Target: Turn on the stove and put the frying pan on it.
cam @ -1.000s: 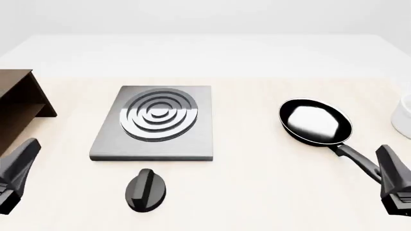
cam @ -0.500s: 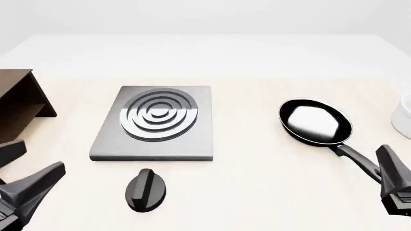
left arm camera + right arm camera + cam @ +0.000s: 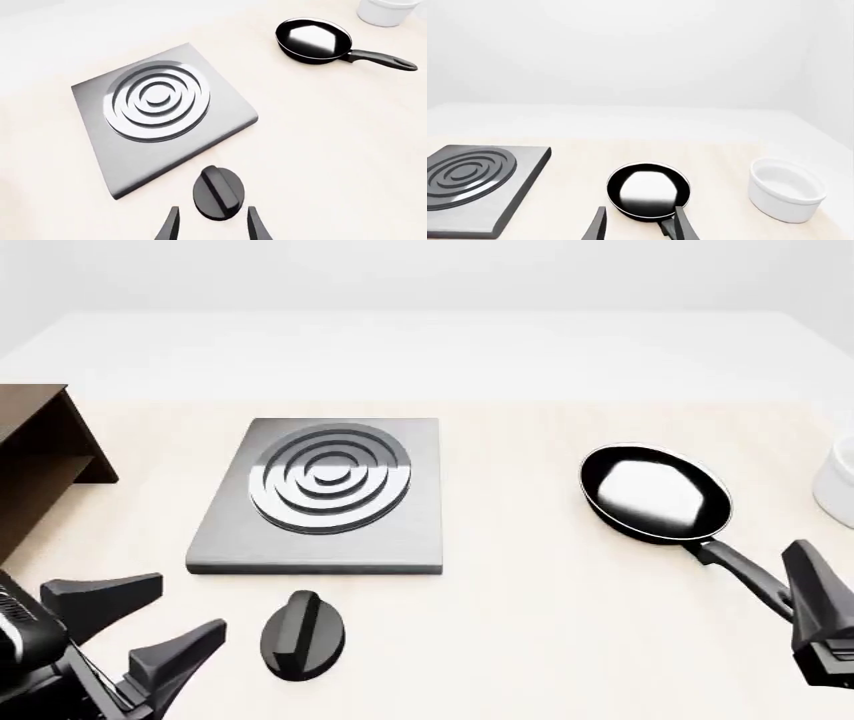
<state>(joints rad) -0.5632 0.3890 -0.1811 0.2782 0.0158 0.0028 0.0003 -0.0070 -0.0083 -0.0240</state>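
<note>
The step in hand looks like turning on the stove: the left end effector (image 3: pixel 140 625) is released, its two fingers spread wide, with the knob (image 3: pixel 304 634) just ahead of it on the desk (image 3: pixel 534 620) and not yet touched. In the left wrist view the knob (image 3: pixel 219 193) sits just beyond the fingertips (image 3: pixel 171 225), roughly centred between them. The stove (image 3: pixel 320 495) lies farther ahead, past the knob, its burner rings bare.

The frying pan (image 3: pixel 657 492) rests on the desk just ahead of the right end effector (image 3: pixel 817 625), its handle pointing back toward it. Those fingers also look released, neither touching the handle, which passes close by one of them. A white bowl (image 3: pixel 787 189) stands beside the pan.

Next, I judge, the left end effector must advance to straddle the knob's ridge, close, and twist.
</note>
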